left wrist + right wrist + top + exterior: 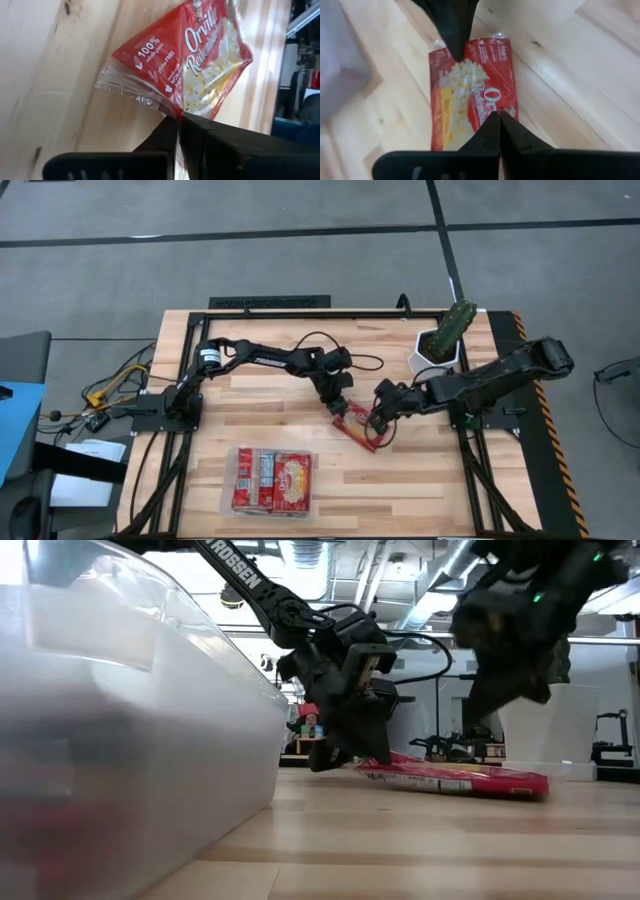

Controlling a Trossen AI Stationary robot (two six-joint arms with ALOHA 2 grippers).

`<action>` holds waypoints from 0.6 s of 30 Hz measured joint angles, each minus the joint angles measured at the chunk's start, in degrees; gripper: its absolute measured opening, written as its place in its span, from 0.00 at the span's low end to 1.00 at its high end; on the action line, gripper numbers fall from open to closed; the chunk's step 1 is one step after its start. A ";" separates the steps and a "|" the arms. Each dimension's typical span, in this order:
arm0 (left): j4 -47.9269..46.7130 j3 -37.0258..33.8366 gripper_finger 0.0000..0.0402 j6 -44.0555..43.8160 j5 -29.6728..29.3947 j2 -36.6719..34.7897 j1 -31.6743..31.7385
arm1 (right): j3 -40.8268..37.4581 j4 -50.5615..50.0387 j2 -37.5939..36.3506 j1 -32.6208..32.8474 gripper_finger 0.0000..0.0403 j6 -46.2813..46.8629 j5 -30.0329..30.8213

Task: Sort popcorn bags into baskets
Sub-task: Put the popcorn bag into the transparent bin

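Observation:
One red popcorn bag [357, 423] with a cream-yellow picture lies flat on the wooden table between the two grippers; it also shows in the low view [455, 780]. My left gripper [342, 398] is shut on the bag's far-left end. My right gripper [378, 420] is shut, and its tips stand over the bag's other end [470, 95]. In the low view a gap shows between the right gripper [480, 725] and the bag. Several more bags [265, 478] lie side by side in the clear plastic tray [316, 465] near the table's near edge. My left gripper [177, 120] pinches the bag between its two fingers at the edge by the sealed clear end [167, 107]. It comes slanting down from the table's far-left side. The held end [368, 768] sits slightly raised, and the rest of the bag lies on the table.
A white bowl with a green object [440, 345] stands at the table's far right. The tray's clear wall [130, 740] fills the left of the low view. Bare wood lies between the tray and the held bag, and to the tray's right.

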 joint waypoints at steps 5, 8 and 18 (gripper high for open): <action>-9.12 6.86 0.00 4.42 1.08 0.00 0.09 | 0.00 -6.31 -8.17 0.54 0.03 0.26 1.63; -18.01 13.42 0.00 10.26 0.92 0.00 -0.01 | 0.02 -9.91 -11.63 1.33 0.03 1.25 4.77; -50.93 34.05 0.00 26.63 -4.40 -0.02 -0.68 | 0.02 -17.68 -16.13 3.52 0.03 2.93 10.49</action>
